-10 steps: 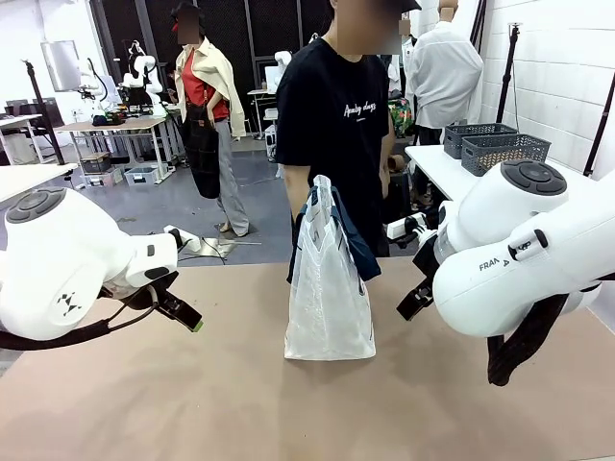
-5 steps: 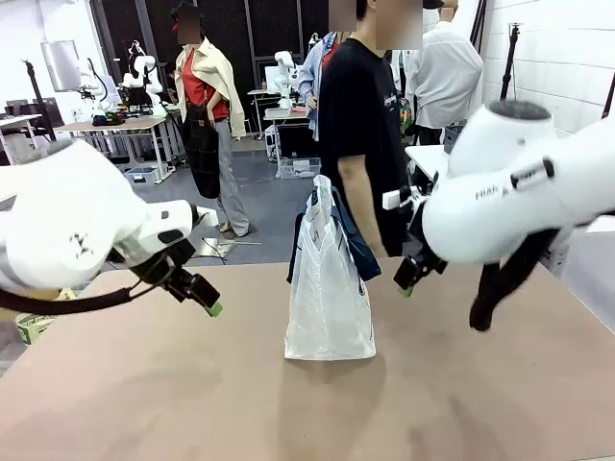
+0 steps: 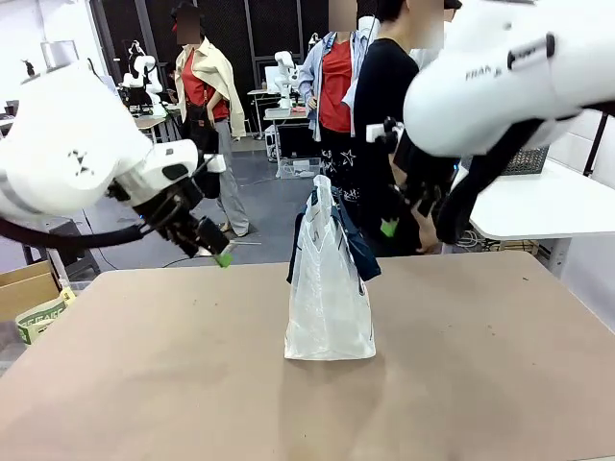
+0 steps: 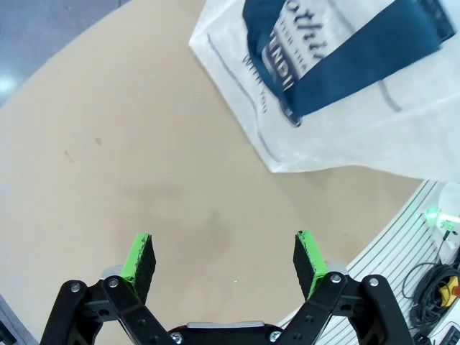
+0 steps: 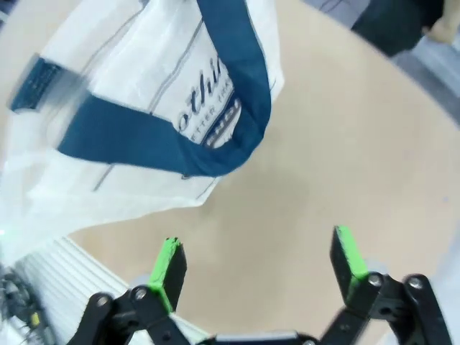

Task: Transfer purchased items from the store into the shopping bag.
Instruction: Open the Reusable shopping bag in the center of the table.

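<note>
I see the shopping bag (image 3: 329,303) upright on the table (image 3: 144,384) between my left claw (image 4: 224,253) and right claw (image 5: 262,257), both wide open and empty, its handles (image 3: 357,248) seemingly nearer the right.

You're looking at a shopping bag (image 3: 330,307) that is showing translucent white, with thin grey lines running down its sides, dark navy handles (image 3: 360,252) hanging over it, and a navy patch carrying white lettering. The table (image 3: 144,384) under it is reading as plain tan. On the left, the left gripper (image 4: 226,251) is showing black links and bright green pads (image 4: 138,257). On the right, the right gripper (image 5: 259,255) is wearing the same black and green. The left arm (image 3: 67,163) and the right arm (image 3: 500,67) are gleaming white. At the far side, a person (image 3: 384,96) is wearing a black T-shirt.
</note>
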Motion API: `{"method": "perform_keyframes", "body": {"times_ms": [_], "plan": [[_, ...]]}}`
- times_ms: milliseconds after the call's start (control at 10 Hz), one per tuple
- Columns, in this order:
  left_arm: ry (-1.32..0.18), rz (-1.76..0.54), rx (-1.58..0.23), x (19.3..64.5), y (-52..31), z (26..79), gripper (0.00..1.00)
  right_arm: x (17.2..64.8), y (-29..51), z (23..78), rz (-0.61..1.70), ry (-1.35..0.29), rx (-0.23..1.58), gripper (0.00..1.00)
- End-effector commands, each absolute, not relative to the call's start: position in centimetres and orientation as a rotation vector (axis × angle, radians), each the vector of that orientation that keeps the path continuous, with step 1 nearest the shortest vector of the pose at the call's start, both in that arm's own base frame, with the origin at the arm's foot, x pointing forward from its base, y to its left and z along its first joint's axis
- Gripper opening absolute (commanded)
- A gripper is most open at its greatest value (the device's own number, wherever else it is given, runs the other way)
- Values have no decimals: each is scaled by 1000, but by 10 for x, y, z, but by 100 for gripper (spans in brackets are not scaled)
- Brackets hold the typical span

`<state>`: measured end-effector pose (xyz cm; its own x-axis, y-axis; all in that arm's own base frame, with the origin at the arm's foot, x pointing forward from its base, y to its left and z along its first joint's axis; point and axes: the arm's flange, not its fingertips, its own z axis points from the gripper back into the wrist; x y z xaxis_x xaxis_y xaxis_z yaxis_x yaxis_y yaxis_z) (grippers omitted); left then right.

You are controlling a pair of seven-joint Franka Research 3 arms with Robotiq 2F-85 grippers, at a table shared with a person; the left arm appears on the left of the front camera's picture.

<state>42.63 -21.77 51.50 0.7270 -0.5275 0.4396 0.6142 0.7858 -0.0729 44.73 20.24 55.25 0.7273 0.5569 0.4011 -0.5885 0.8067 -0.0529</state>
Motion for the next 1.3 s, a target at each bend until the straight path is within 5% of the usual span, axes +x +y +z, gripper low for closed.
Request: {"method": "perform_keyframes", "body": {"times_ms": [0, 500, 700, 1200], "plan": [[-411, -603, -242, 435, -234, 531, 100, 461, 217, 566, 598, -426, 45, 100], [-427, -622, -233, 431, -236, 535, 100, 457, 215, 574, 624, -445, 63, 100], [-356, -400, -265, 429, -257, 553, 100, 465, 242, 566, 441, -350, 178, 100], [-333, -347, -355, 449, -300, 590, 100, 495, 288, 610, 330, -302, 100, 100]]}}
